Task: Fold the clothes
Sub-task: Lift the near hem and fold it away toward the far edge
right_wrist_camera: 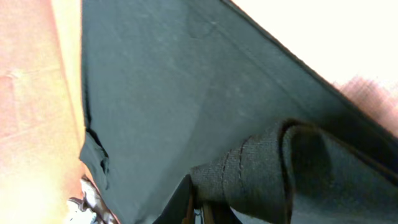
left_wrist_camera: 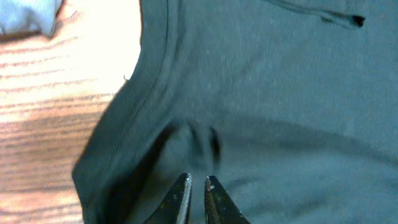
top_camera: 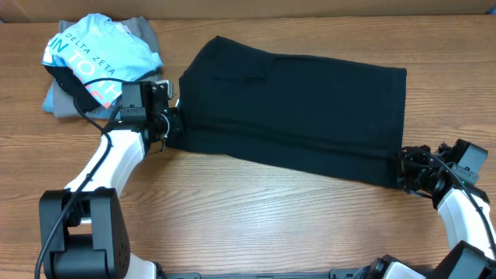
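Clothes (top_camera: 294,116) lie spread on the table (top_camera: 256,225) between our arms. Right gripper (right_wrist_camera: 198,210) pinches a rolled hem corner, likely to lift a fold. Left gripper (left_wrist_camera: 197,186) tips sit barely parted over puckered cloth, and we cannot tell its hold.

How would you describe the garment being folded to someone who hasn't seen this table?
On the wooden table, look at its middle. The black garment lies spread flat there, plain and dark, unlike the bunched light blue printed shirt beside it.
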You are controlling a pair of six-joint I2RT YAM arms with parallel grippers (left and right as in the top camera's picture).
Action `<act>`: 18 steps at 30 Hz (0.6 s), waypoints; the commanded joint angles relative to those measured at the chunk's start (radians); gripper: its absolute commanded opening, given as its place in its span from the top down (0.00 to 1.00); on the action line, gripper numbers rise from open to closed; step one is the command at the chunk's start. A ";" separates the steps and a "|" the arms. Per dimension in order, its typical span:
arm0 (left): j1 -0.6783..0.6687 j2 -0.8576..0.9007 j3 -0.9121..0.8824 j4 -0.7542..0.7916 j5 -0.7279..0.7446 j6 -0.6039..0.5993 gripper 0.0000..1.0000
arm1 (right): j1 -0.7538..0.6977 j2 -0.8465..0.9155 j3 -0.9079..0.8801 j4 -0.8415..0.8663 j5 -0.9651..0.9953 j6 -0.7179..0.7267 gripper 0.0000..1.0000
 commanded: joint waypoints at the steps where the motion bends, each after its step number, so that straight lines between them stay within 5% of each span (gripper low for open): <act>1: -0.007 0.013 0.004 0.036 -0.017 -0.030 0.80 | 0.007 0.002 0.023 0.035 -0.003 -0.001 0.72; 4: -0.002 0.013 0.008 0.038 -0.021 -0.029 0.67 | 0.007 0.001 0.023 0.051 -0.003 -0.031 0.46; 6: 0.006 0.012 0.019 0.018 -0.020 -0.028 0.57 | -0.002 0.001 0.023 0.050 -0.017 -0.056 0.46; 12: 0.003 0.012 0.058 -0.140 -0.002 0.116 0.52 | -0.006 0.001 0.041 -0.071 -0.034 -0.150 0.43; 18: 0.002 0.021 0.057 -0.284 -0.188 0.137 0.44 | -0.007 0.001 0.048 -0.323 0.181 -0.165 0.32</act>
